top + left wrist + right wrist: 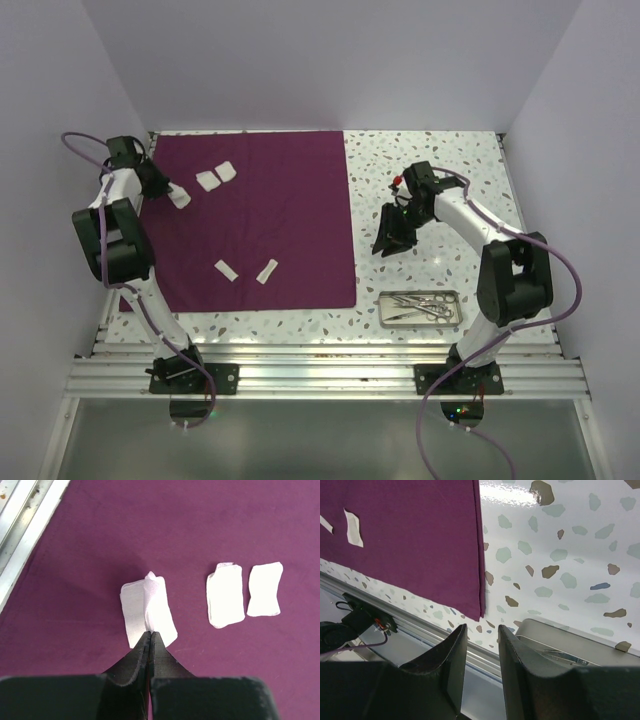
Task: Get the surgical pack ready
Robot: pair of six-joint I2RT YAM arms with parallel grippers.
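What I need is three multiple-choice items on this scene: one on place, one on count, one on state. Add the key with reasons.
1. Where does the tray sit?
A. On the bare table, right of the cloth.
B. On the cloth.
C. Under the cloth.

2. How many pads show in the top view?
A. Three.
B. Five.
C. Seven.

3. What state is the left claw in?
A. Open.
B. Shut on nothing.
C. Shut on a pad.

Key:
1 A: the tray stands on speckled table beyond the cloth's right edge.
2 B: three pads lie at the far left and two nearer.
3 C: its fingers pinch a crumpled pad.
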